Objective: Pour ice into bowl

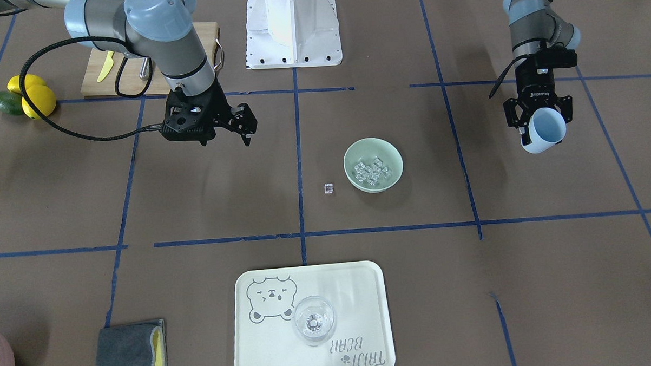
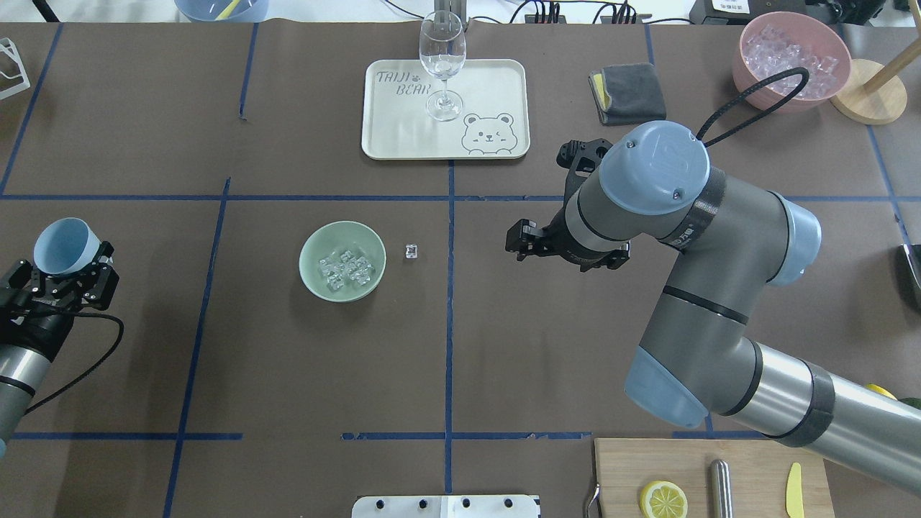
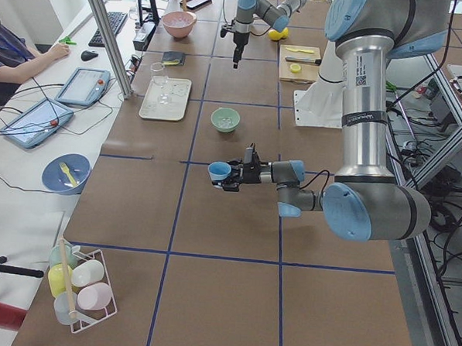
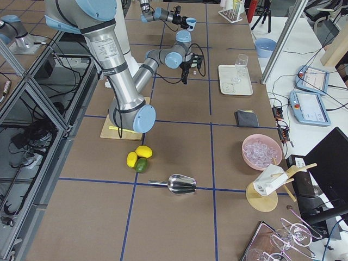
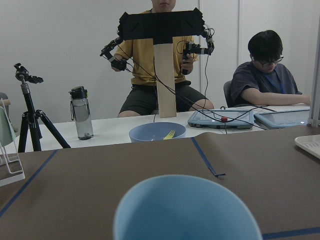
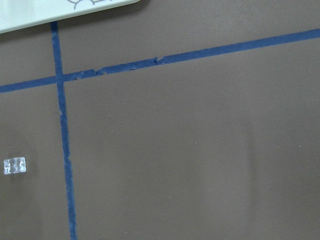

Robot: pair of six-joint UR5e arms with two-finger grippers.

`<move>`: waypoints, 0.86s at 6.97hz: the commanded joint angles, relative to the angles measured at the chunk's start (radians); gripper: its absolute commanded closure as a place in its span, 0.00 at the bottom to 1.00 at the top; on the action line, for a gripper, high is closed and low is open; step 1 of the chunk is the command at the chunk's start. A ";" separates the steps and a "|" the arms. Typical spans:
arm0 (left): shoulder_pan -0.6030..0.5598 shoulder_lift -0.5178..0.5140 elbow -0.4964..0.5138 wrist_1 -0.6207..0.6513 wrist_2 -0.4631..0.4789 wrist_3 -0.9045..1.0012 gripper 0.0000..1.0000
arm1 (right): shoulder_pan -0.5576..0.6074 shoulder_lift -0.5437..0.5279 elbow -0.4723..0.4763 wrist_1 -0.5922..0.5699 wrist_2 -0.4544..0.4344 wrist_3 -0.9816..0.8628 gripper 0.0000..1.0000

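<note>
The pale mint-green bowl point(image 2: 309, 252) stands left of the table's middle and holds a pile of clear ice cubes point(image 2: 347, 270). It also shows in the front view point(image 1: 357, 149) with the ice point(image 1: 374, 171). One stray ice cube point(image 2: 411, 251) lies on the table just right of the bowl, and shows in the right wrist view point(image 6: 14, 165). My left gripper point(image 2: 68, 277) is shut on a light blue cup point(image 2: 61, 248), held tilted above the table far left of the bowl. The cup point(image 1: 545, 127) looks empty. My right gripper point(image 1: 250, 125) is open and empty, hovering right of the stray cube.
A cream tray point(image 2: 496, 79) with a wine glass point(image 2: 442, 65) lies beyond the bowl. A grey cloth point(image 2: 627, 92), a pink bowl of ice point(image 2: 790, 57) and a wooden stand point(image 2: 867, 101) are at the far right. A cutting board point(image 2: 748, 475) with a lemon slice is near right.
</note>
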 commanded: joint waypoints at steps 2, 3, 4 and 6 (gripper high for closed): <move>0.001 -0.041 0.097 0.002 -0.003 -0.091 1.00 | -0.005 0.001 0.002 0.000 -0.001 0.011 0.00; 0.002 -0.044 0.106 0.003 -0.005 -0.123 1.00 | -0.005 0.002 0.002 0.000 -0.001 0.012 0.00; 0.001 -0.049 0.114 0.002 -0.027 -0.125 1.00 | -0.006 0.002 0.004 0.000 -0.001 0.012 0.00; 0.001 -0.050 0.132 0.003 -0.032 -0.129 1.00 | -0.006 0.002 0.004 0.000 -0.001 0.014 0.00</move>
